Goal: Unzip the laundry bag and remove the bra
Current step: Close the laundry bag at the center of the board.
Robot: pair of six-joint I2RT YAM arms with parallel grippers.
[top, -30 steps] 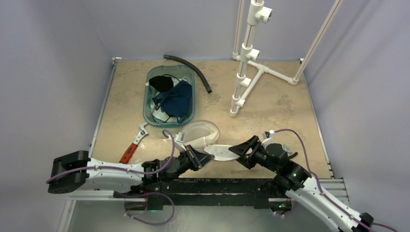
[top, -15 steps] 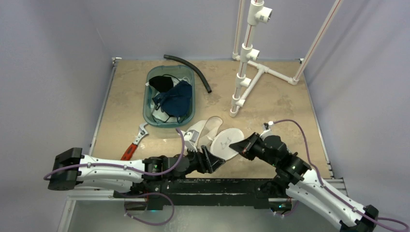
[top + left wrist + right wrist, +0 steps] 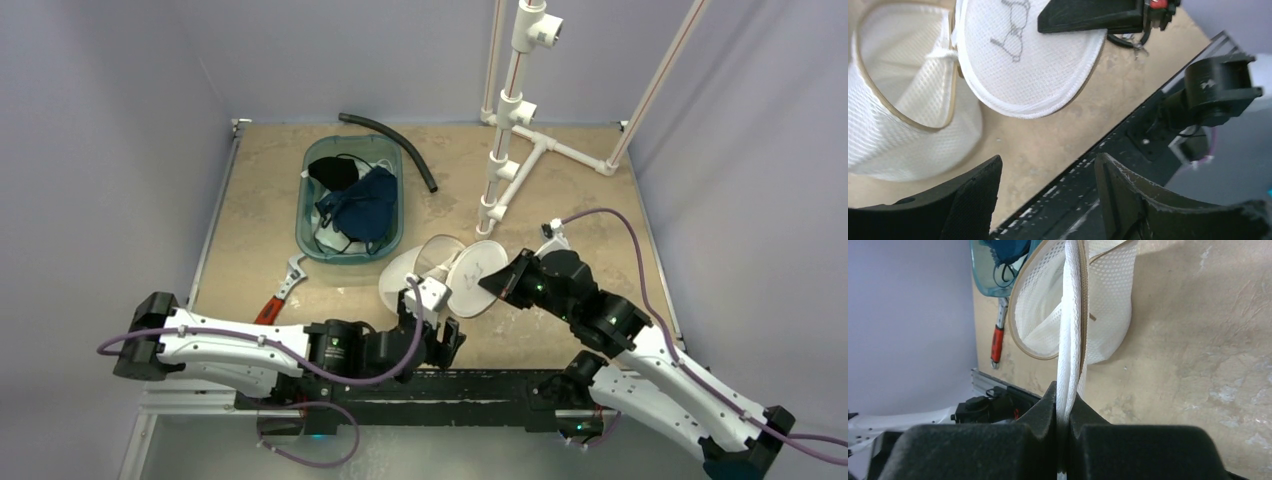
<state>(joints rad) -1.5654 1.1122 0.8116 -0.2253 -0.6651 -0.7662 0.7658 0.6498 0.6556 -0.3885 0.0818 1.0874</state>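
Laundry bag (image 3: 412,272) lies near the table's (image 3: 590,200) middle, just in front of the teal tub (image 3: 304,225) – tipped over, zip undone, its tan-rimmed mouth gaping toward the right arm. Round lid (image 3: 478,280) w/ the bra outline stands on edge beside the mouth, joined to the body at one spot only. Right gripper (image 3: 1063,396) pinches the lid's rim – fingers pressed tight on the white mesh edge, which runs up btwn them in the right wrist view. Left gripper (image 3: 1048,182) hovers well up near the table's front edge, a bit short of the bag & touching nothing; its fingers (image 3: 975,195) are spread wide apart w/ bare tabletop btwn them. Inside the bag, only white mesh shows from both wrist views; can't tell whether the bra is in there. Tub holds black & navy cloth. Red-handled wrench (image 3: 272,305) lies left of the bag, by the tub's near corner. Black hose (image 3: 395,140) curves behind the tub, and the white PVC stand (image 3: 505,150) rises at the back right, its near foot close behind the bag.
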